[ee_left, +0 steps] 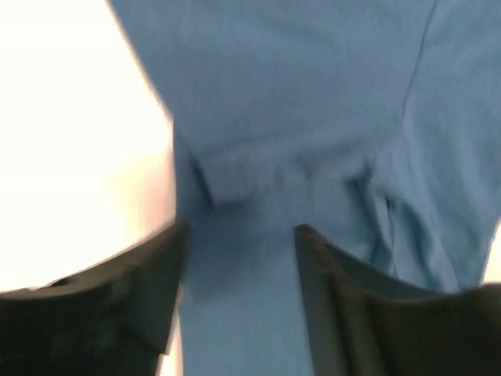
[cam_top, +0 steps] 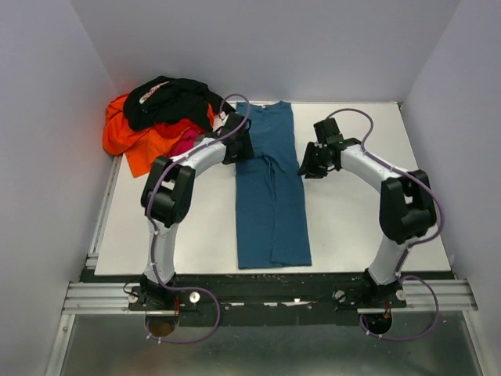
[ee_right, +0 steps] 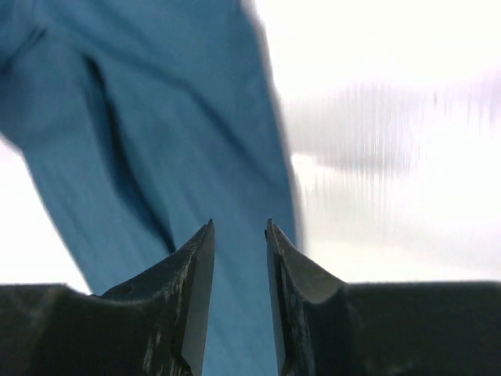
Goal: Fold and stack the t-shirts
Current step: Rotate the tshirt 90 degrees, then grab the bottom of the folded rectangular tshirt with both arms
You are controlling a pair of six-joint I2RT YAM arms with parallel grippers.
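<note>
Teal shirt (cam_top: pixel 270 188) lay in the middle of the white table (cam_top: pixel 352 227), folded into a long narrow strip running from the near edge to the back, collar end at the back. Left gripper (cam_top: pixel 237 149) sat over the strip's left edge, about a third of the way down from the collar. Right gripper (cam_top: pixel 309 162) was just off the right edge at nearly the same level, beside the cloth, not on it.

The overhead view alone showed the rest of the pile at the back left corner: black shirt (cam_top: pixel 172 102) on top, orange shirt (cam_top: pixel 133 141) spread under it, a bit of pink shirt (cam_top: pixel 185 144) poking out next to the left arm. Overhead hid how the jaws stood.

The wrist views settled that. On the left wrist camera the left gripper (ee_left: pixel 239 235) had its jaws well apart, nothing between them, teal cloth below and bare table to the left; picture blurred. On the right wrist camera the right gripper (ee_right: pixel 239 227) showed a narrow gap between the tips, nothing pinched, with the shirt's edge running under them.

Teal shirt (ee_right: pixel 156 157) looked soft and plain, with long creases and a folded seam down the middle. Touching or hovering: cannot tell.
</note>
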